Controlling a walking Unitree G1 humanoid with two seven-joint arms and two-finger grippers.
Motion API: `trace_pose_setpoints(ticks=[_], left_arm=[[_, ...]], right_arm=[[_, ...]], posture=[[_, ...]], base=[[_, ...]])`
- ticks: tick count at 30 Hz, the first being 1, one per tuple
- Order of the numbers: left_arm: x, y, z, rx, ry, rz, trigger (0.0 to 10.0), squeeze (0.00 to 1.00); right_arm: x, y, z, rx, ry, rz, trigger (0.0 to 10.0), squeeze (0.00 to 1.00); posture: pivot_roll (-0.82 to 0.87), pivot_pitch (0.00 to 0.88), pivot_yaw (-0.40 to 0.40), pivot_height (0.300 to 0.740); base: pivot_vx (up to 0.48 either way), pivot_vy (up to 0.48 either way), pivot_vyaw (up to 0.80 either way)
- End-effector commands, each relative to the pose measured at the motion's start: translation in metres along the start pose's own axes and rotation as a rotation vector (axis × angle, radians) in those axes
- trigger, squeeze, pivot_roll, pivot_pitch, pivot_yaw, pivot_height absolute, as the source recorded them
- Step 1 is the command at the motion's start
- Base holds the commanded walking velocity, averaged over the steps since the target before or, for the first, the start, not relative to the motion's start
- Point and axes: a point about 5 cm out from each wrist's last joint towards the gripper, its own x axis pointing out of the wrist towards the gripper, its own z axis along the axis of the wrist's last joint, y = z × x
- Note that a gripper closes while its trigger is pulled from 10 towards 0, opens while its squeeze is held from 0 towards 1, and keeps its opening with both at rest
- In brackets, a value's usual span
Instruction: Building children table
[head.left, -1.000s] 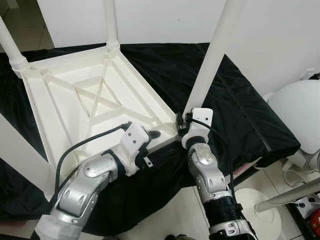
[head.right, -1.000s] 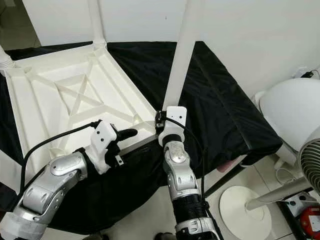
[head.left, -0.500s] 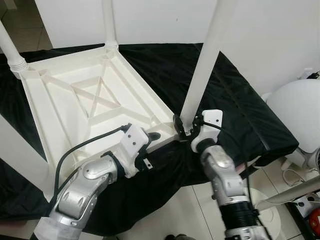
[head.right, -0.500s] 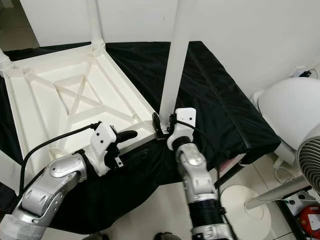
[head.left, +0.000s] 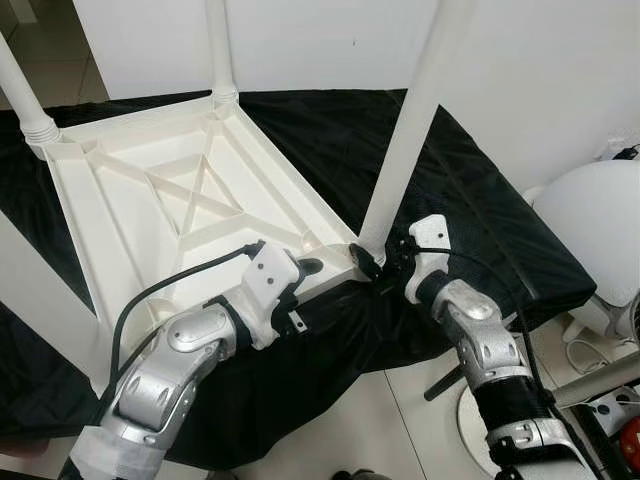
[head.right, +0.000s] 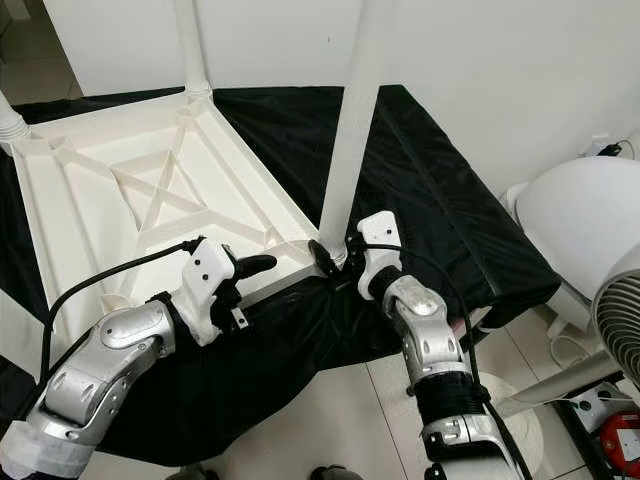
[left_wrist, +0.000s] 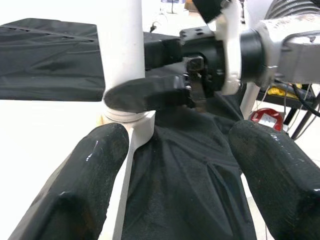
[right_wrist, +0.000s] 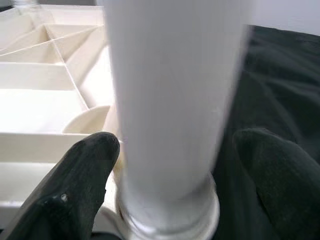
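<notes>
The left gripper (head.left: 305, 272) was nearest, at the near rim of the table (head.left: 150, 215). Its fat black fingers (left_wrist: 92, 175) were spread wide and held nothing. Just past it, the right gripper (head.left: 372, 262) was at the bottom of the near leg (head.left: 410, 120), where the leg met the table's corner. Its fingers (right_wrist: 85, 165) sat open on each side of the leg, and I could not tell if they squeezed it.

The table lay upside down on a black cloth (head.left: 470, 200), with its legs pointing up. It looked like smooth white plastic, so it was likely light, stiff and a bit slippery. The leg was round and tall and might tip, so low down by the ring joint seemed the best place to hold it. The underside had thin ribs that crossed in an X. The cloth was soft and wrinkly. A white wall (head.left: 560, 60) stood behind.
</notes>
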Motion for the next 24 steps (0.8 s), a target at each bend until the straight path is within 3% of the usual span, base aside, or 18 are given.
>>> trace_pose_setpoints(ticks=[1,12,13,14,15,16,24], left_arm=[[0.001,-0.002,-0.001,0.013,0.008,-0.024,10.0,0.0],[0.001,0.0,0.001,0.019,0.01,-0.025,10.0,0.0],[0.002,0.0,0.0,0.019,0.011,-0.03,10.0,0.0],[0.003,0.0,0.0,0.021,0.01,-0.034,10.0,0.0],[0.003,0.0,0.0,0.021,0.009,-0.036,10.0,0.0],[0.004,0.001,0.0,0.021,0.008,-0.038,10.0,0.0],[0.008,0.0,0.0,0.017,0.0,-0.052,10.0,0.0]], right_arm=[[0.004,0.001,-0.003,-0.015,0.011,0.038,10.0,0.0],[0.02,0.003,-0.005,-0.036,0.038,0.135,10.0,0.0],[0.021,0.003,-0.006,-0.049,0.054,0.153,6.9,0.0],[0.023,0.002,-0.008,-0.057,0.07,0.164,3.0,0.0],[0.023,0.001,-0.01,-0.062,0.085,0.167,0.8,0.0],[0.022,0.0,-0.012,-0.067,0.094,0.167,0.0,0.0],[0.013,-0.003,-0.018,-0.047,0.087,0.16,0.0,0.0]], posture=[[0.07,0.071,-0.018,0.74],[0.07,0.07,-0.011,0.74],[0.06,0.069,-0.01,0.74],[0.06,0.071,-0.009,0.74],[0.06,0.07,-0.009,0.74],[0.05,0.073,-0.009,0.74],[0.02,0.068,0.003,0.74]], base=[[0.0,0.0,0.0],[0.0,0.0,0.0],[0.0,0.0,0.0],[0.0,0.0,0.0],[0.0,0.0,0.0],[0.0,0.0,0.0],[0.0,0.0,0.0]])
